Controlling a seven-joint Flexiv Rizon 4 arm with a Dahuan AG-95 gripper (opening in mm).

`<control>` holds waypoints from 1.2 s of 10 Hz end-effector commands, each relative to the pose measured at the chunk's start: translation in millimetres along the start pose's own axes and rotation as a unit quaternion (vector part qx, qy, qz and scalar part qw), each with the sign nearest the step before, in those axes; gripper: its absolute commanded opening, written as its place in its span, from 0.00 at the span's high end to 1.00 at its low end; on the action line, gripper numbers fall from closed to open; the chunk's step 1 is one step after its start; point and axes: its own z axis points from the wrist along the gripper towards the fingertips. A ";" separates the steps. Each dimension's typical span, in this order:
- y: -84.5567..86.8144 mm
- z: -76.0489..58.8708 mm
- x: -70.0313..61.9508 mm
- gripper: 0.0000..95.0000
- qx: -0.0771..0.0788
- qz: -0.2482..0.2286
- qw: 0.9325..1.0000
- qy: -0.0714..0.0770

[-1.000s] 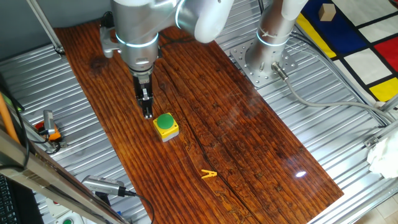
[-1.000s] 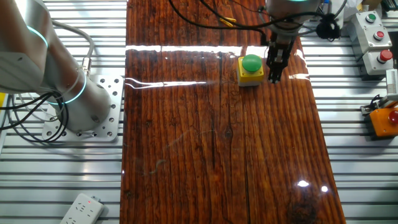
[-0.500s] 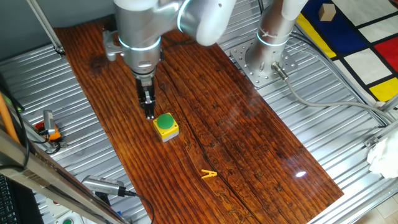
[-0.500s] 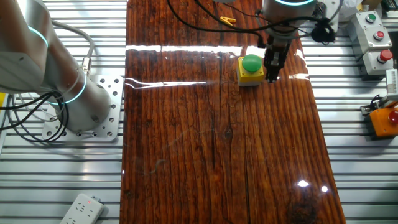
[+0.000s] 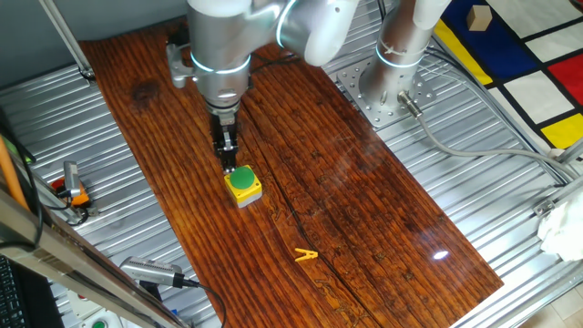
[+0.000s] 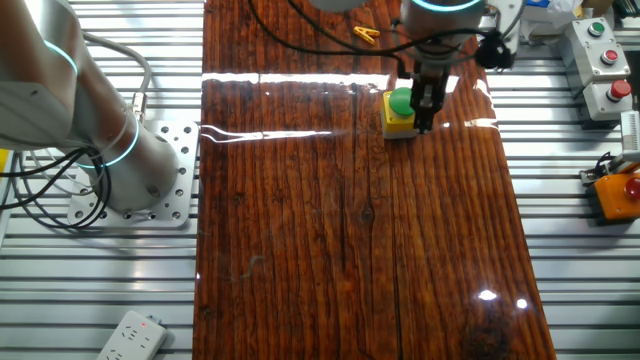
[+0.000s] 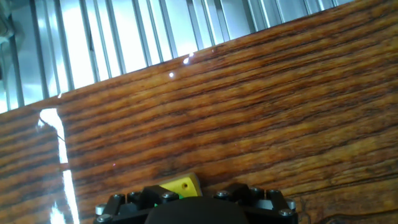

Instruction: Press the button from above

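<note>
Gripper [image 5: 230, 166] lining up over the button [image 5: 241, 179]

The button sits in its yellow box [image 5: 244, 191] on the wooden board [image 5: 346, 200], with the clothespin [image 5: 306, 255] well apart from it. The fingers point straight down, tips at the button's edge, presumably so the push lands from above. They are mostly open. Compared with half a second ago, the gripper has come down a little and shifted sideways, closer to the box.

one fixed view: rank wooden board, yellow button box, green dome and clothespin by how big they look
1. wooden board, by far the largest
2. yellow button box
3. green dome and clothespin: both tiny. The dome is rounder, the clothespin thin and nearer the camera, so I would not rank them.
</note>
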 end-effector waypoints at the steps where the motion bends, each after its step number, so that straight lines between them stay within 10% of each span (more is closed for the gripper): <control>1: -2.0 0.7 4.1 0.20 -0.001 -0.001 1.000 -0.002; 12: -4.2 17.6 17.4 0.20 -0.003 -0.001 1.000 -0.016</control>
